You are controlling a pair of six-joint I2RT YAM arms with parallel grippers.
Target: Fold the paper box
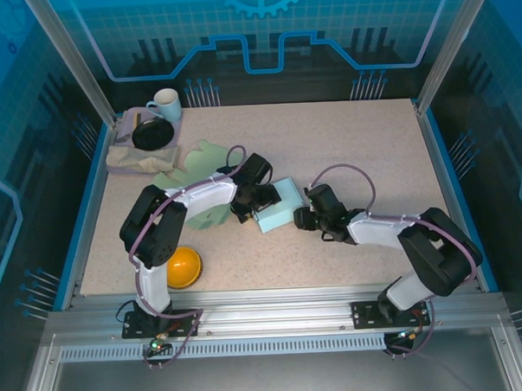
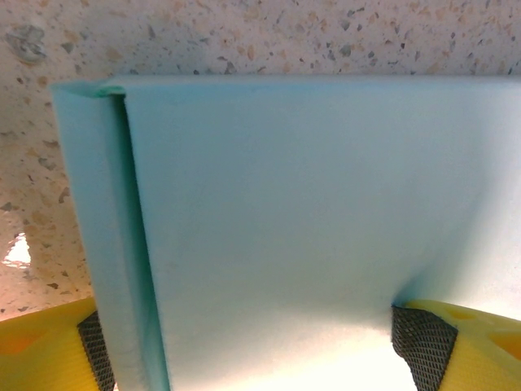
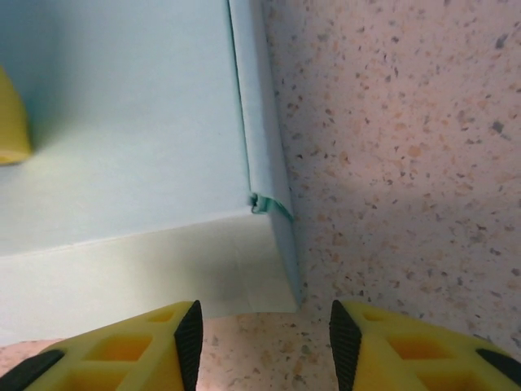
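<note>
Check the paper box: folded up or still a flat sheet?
Folded up. The paper box stands as a raised block with top and side faces; the right wrist view shows walls meeting at a closed corner.

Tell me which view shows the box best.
The top external view: most of the box shows there, lying between the two grippers. The left wrist view gives one broad face close up, spanning that gripper's fingers. The right wrist view gives a corner and two faces.

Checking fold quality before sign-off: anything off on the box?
One spot: in the right wrist view, the paper box has a small crumpled tear or nick at its corner, where the side flap meets the front wall. Otherwise its faces look flat and the edges straight.
</note>
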